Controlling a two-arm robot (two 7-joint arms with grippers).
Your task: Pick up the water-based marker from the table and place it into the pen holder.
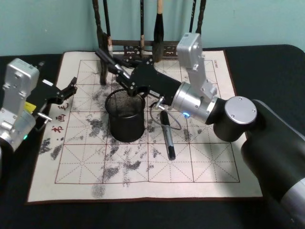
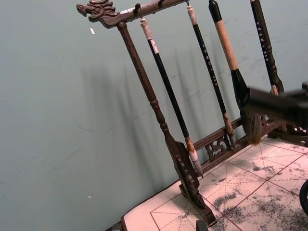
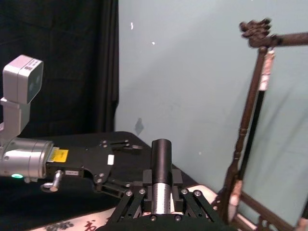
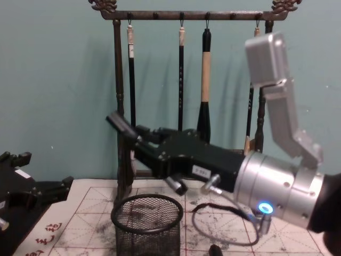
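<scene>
My right gripper [image 1: 125,77] is shut on a marker [image 1: 112,64] with a black cap and a pale grey barrel. It holds the marker tilted, just above the far rim of the pen holder [image 1: 126,117], a black mesh cup in the middle of the mat. From the chest, the marker [image 4: 121,126] sticks up and to the left out of the right gripper [image 4: 139,141], over the pen holder [image 4: 147,223]. In the right wrist view the marker [image 3: 161,161] stands between the two fingers. A second black marker [image 1: 167,133] lies on the mat to the right of the cup. My left gripper [image 1: 70,89] rests open at the mat's left edge.
A tall dark wooden brush rack [image 1: 143,28] with hanging brushes stands at the back of the mat, close behind the right gripper. The ink-stained gridded mat [image 1: 190,167] covers a black table. A thin cable [image 1: 157,112] loops beside the cup.
</scene>
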